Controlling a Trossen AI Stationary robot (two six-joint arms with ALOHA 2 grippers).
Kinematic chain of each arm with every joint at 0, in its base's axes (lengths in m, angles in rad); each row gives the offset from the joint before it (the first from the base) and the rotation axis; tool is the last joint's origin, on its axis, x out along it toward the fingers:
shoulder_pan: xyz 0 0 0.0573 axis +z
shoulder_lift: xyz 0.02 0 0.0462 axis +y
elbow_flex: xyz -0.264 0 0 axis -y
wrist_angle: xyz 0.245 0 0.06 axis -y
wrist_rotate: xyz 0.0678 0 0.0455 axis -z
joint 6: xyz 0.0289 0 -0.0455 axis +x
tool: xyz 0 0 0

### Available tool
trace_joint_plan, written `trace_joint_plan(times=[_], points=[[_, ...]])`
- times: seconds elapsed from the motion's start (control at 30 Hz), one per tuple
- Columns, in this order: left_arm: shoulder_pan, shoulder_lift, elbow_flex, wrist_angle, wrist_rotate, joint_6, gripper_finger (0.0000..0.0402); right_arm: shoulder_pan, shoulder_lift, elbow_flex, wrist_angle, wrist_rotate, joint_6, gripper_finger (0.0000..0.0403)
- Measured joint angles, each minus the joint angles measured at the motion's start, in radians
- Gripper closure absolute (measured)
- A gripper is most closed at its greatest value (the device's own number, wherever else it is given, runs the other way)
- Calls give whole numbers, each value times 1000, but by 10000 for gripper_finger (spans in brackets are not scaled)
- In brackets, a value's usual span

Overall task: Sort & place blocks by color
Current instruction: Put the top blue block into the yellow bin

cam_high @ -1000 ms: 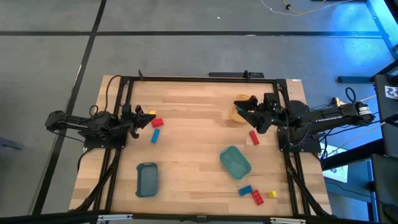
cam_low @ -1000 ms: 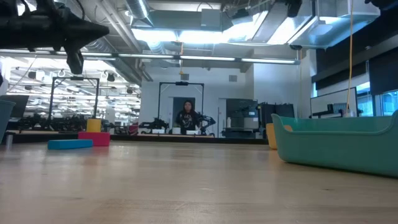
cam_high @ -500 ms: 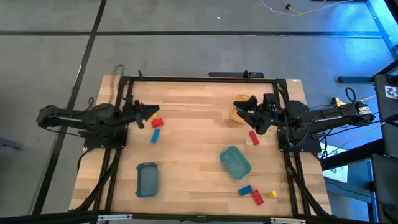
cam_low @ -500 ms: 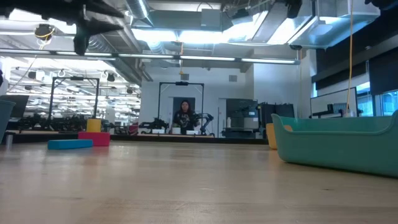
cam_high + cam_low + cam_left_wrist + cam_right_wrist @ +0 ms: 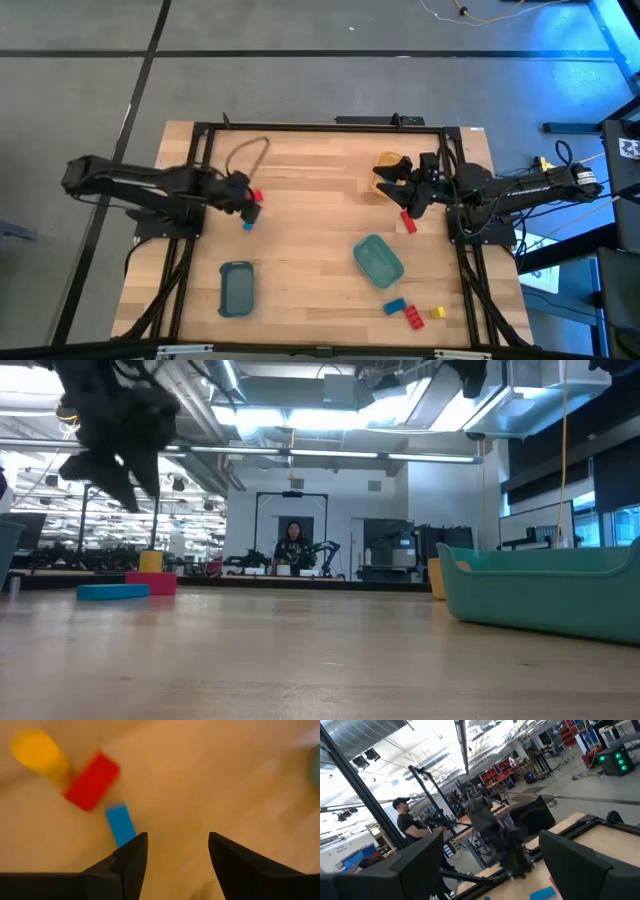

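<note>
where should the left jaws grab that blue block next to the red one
Across the two long sides of the blue block, coming straight down. It lies flat with bare wood along both long sides; the red block crowds only its far end. The open left gripper hangs close over it.

You are looking at a light wooden table (image 5: pixel 310 235) standing on a grey floor (image 5: pixel 300 90) crossed by dark lines, with blue light falling on its far right corner. Across the table you see a large open hall: bright ceiling lights (image 5: pixel 330 415), exposed ducts and pipes (image 5: pixel 215 390), a dark door frame (image 5: pixel 291 525) in the far wall, and a person (image 5: pixel 291 548) in front of it. To your right, tall windows (image 5: pixel 605 525) show daylight. Another person in a cap (image 5: pixel 410 822) stands among metal racks and red shelving (image 5: pixel 495 775).
</note>
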Motion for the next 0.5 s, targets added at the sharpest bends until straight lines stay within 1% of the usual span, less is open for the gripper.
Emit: trace_joint_plan(times=[0.1, 0.2, 0.3, 0.5], points=[[-52, 112, 0, -12, -20, -71, 200, 0, 0, 0, -6, 0, 0, 76], [-88, 212, 0, -8, -80, -132, 201, 0, 0, 0, -15, 0, 0, 76], [-102, 298, 0, -13, -132, -183, 201, 0, 0, 0, -22, 0, -1, 76], [-104, 424, 0, -4, -132, -209, 201, 0, 0, 0, -28, 0, 0, 76]])
